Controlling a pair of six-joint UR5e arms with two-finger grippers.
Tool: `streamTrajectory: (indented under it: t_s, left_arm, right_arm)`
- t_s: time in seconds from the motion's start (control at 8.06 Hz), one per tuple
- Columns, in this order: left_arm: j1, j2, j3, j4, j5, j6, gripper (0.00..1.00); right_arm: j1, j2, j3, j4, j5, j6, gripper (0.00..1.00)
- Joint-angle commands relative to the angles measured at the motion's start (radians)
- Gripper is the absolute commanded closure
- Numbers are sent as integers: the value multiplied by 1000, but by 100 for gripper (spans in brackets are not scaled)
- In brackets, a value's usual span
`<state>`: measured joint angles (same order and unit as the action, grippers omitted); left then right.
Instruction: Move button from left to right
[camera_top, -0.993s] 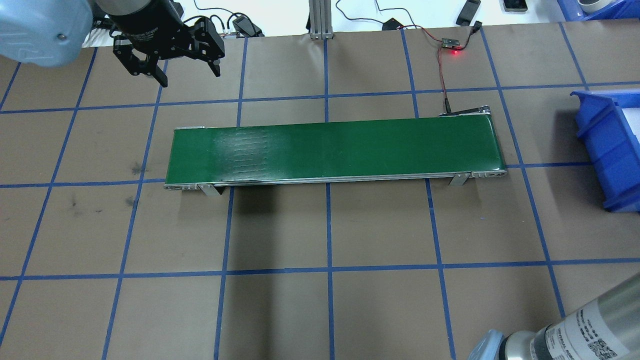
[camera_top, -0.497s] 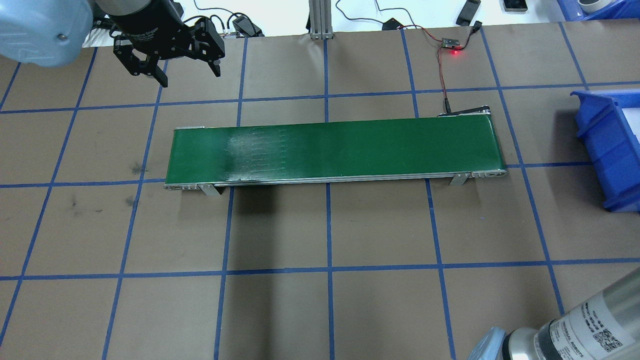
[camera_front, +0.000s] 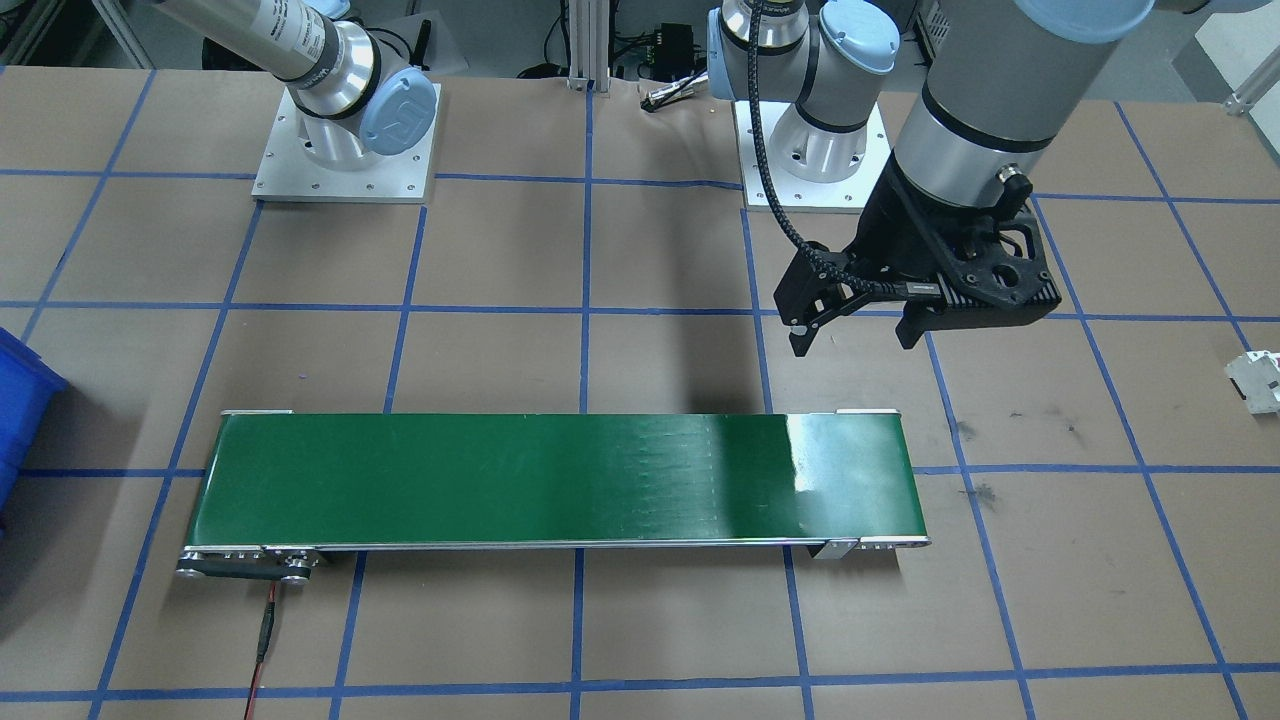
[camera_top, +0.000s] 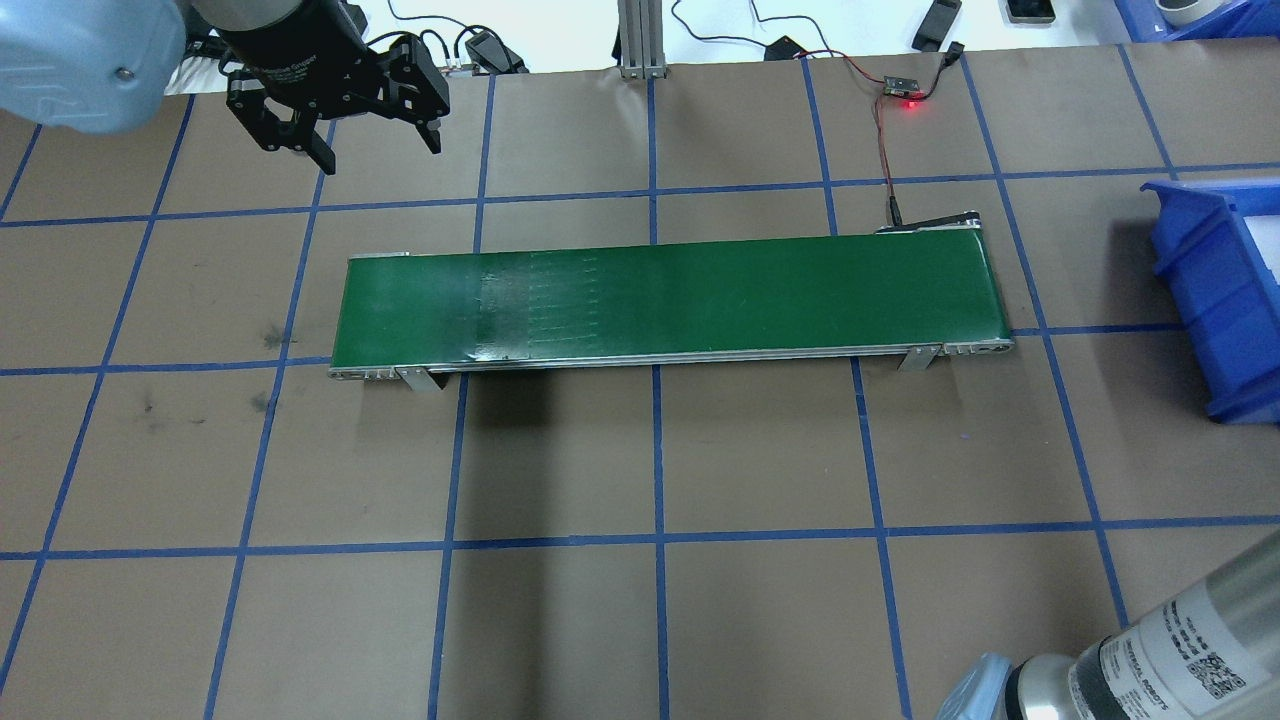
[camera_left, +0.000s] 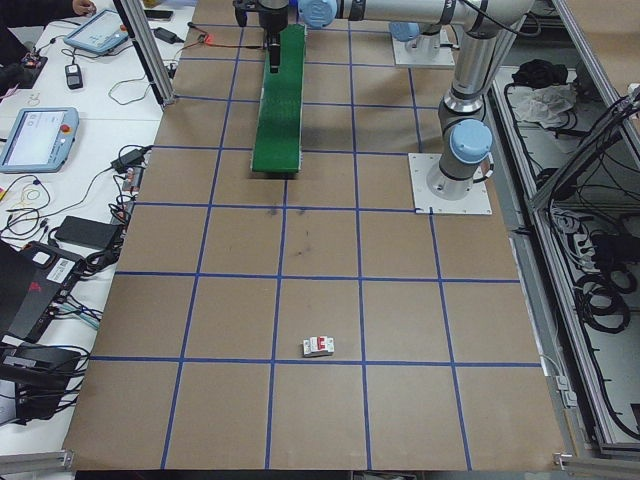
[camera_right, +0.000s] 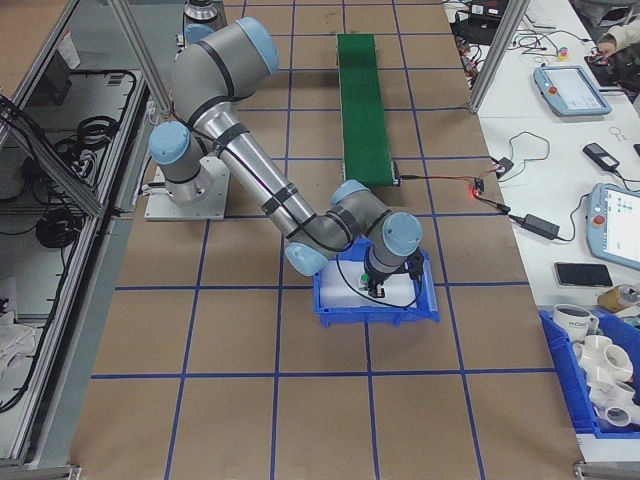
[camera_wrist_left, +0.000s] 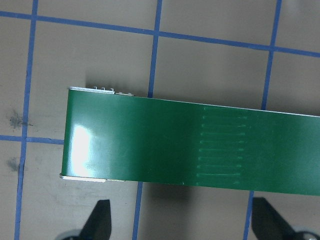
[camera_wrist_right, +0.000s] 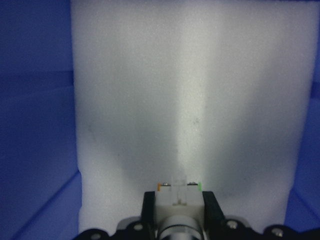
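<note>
Button (camera_wrist_right: 178, 205) at bottom centre of the right wrist view: white blocky body, small orange and green marks at its top corners, clamped between the black fingers of the right gripper (camera_wrist_right: 178, 212). It hangs over white foam lining a blue bin (camera_wrist_right: 35, 125), smooth plastic walls. Judged step: placement in the right-hand bin; next calls for lowering and release. Left gripper (camera_top: 340, 135), upper left overhead, jaws wide apart, holds nothing, above the glossy green conveyor belt (camera_top: 660, 300).
</note>
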<state>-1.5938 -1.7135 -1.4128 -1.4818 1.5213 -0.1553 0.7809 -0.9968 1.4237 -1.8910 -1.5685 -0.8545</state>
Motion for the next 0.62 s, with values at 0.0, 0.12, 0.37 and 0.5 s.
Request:
streamTrajectory:
  t_s: [0.0, 0.12, 0.37, 0.5]
  left_arm:
    - [0, 0, 0, 0, 0, 0, 0]
    - [0, 0, -2, 0, 0, 0, 0]
    - [0, 0, 0, 0, 0, 0, 0]
    - [0, 0, 0, 0, 0, 0, 0]
  right_arm:
    - [0, 1, 15, -34, 24, -56, 51]
    - [0, 3, 30, -68, 33, -69, 34]
    - [0, -11, 40, -83, 32, -80, 0]
    - [0, -34, 40, -83, 21, -98, 0]
